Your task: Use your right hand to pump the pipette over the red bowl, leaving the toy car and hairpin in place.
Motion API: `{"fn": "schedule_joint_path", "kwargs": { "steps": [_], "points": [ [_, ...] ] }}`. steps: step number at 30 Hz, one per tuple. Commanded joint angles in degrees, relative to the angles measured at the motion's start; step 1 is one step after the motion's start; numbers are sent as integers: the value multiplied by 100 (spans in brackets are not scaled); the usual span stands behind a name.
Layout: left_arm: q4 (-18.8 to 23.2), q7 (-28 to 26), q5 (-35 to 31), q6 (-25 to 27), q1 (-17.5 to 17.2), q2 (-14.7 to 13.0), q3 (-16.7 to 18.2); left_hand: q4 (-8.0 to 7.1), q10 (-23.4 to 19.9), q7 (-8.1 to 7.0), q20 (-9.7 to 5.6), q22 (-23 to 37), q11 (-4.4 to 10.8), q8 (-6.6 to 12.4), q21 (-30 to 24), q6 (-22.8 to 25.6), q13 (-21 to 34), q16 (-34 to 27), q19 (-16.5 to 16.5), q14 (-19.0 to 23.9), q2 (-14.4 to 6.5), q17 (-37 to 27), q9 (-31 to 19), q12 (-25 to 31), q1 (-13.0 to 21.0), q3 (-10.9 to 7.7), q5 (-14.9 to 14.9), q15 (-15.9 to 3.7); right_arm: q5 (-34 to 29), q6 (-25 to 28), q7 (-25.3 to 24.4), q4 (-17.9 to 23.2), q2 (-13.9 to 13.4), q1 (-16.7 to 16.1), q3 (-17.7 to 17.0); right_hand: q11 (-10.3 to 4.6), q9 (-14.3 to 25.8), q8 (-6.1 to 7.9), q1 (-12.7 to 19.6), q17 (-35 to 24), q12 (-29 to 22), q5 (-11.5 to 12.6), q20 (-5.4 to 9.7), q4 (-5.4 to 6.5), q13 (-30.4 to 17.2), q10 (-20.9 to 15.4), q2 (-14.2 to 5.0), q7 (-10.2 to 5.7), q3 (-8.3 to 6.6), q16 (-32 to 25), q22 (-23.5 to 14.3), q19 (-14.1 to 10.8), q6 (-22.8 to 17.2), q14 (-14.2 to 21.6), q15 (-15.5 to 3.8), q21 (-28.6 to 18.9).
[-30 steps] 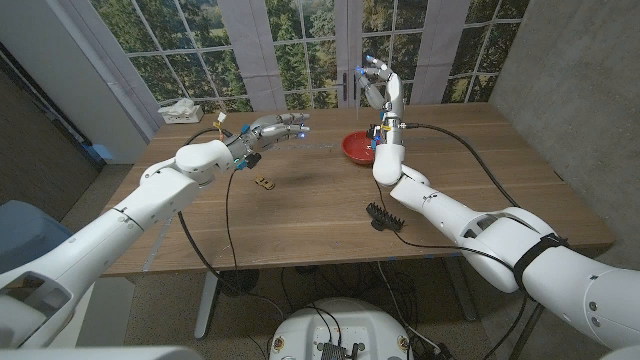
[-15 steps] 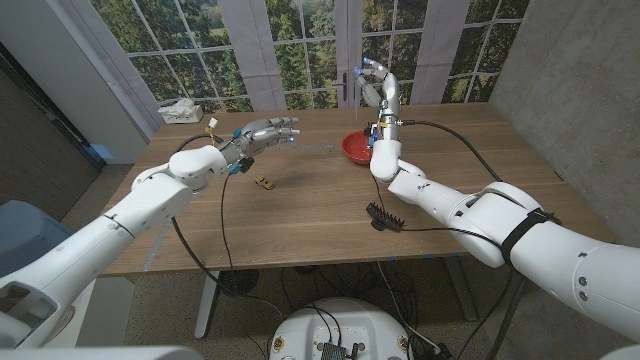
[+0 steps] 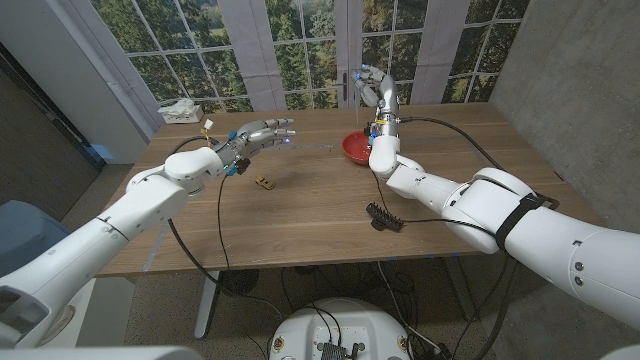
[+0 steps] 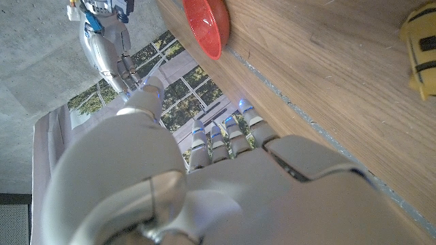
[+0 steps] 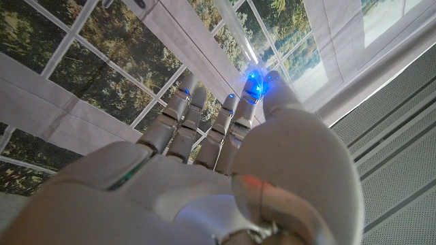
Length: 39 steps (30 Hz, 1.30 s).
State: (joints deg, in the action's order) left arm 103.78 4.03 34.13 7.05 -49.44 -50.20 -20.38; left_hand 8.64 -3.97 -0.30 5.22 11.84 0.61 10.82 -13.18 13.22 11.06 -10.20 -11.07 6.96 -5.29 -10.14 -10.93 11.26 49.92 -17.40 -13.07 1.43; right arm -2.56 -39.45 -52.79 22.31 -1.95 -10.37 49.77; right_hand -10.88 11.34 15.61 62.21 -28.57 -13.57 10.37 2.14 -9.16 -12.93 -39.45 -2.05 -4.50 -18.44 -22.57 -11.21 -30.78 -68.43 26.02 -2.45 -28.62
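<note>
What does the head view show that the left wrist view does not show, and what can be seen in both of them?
Head view alone: the black hairpin on the near part of the wooden table, and the left arm reaching in.

Left wrist view alone: the palm of the left hand close up, fingers extended along the table's edge.

Both: the red bowl, the raised right hand above it, the yellow toy car, and the windows behind.

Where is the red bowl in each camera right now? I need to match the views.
Head view: the round red bowl sits on the wooden table's far side, beside the right hand's wrist.
Left wrist view: the bowl is at the table's edge.
Right wrist view: no bowl.
Shared landmark: the raised right hand.
</note>
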Motion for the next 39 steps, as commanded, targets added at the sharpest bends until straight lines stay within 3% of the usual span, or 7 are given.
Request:
{"fn": "schedule_joint_path", "kwargs": {
  "steps": [1, 12, 23, 31, 39],
  "points": [
    [-23, 38, 12, 18, 41, -5, -15, 18, 7, -2, 14, 33, -1, 22, -26, 67, 14, -43, 19, -21, 13, -15, 3, 29, -66, -15, 11, -7, 381, 355, 14, -111, -4, 136, 338, -2, 18, -10, 25, -13, -17, -1, 30, -2, -12, -60, -45, 43, -32, -20, -15, -34, -20, 63, -970, -28],
    [17, 55, 9, 44, 56, -41, -11, 16, 13, -5, 10, 33, -7, 23, -28, 75, 13, -40, 24, -34, 10, -16, 5, 30, -87, -12, 14, -4, 454, 599, -238, -125, 26, 172, 546, 0, 21, -19, 15, -22, -5, -8, 40, 6, -13, -55, -51, 52, -25, -23, -16, -20, -6, 67, -960, -37],
    [-31, 128, -9, 61, 148, -34, -51, 20, 22, -9, 12, 33, -19, 22, -33, 79, 13, -42, 27, -37, 3, -16, 7, 31, -101, -14, 17, -2, 665, 493, -29, -139, 50, 143, 581, 28, 25, -19, 51, -26, -10, -9, 39, -8, -21, -91, -80, 95, -43, -11, -17, 9, -17, 56, -976, -47],
    [-92, 162, -16, 57, 207, -7, -72, 19, 23, -7, 10, 34, -18, 20, -36, 80, 12, -43, 29, -39, -2, -16, 8, 34, -120, -11, 21, -9, 600, 642, -134, -143, 51, 170, 744, 67, 40, -4, 195, 19, -29, 31, 48, -68, -66, -136, -146, 332, -159, 56, -16, 77, -25, 75, -1019, -56],
    [-146, 192, -46, 73, 285, 15, -106, 19, 23, -10, 8, 34, -12, 17, -40, 77, 12, -45, 29, -41, -9, -16, 9, 36, -134, -12, 24, -2, 551, 764, -282, -146, 52, 195, 903, 191, 104, 2, 380, -86, -47, 93, 107, -90, -123, -173, -196, 582, -164, -9, -33, 240, 79, 24, -1021, -52]
  ]
}}
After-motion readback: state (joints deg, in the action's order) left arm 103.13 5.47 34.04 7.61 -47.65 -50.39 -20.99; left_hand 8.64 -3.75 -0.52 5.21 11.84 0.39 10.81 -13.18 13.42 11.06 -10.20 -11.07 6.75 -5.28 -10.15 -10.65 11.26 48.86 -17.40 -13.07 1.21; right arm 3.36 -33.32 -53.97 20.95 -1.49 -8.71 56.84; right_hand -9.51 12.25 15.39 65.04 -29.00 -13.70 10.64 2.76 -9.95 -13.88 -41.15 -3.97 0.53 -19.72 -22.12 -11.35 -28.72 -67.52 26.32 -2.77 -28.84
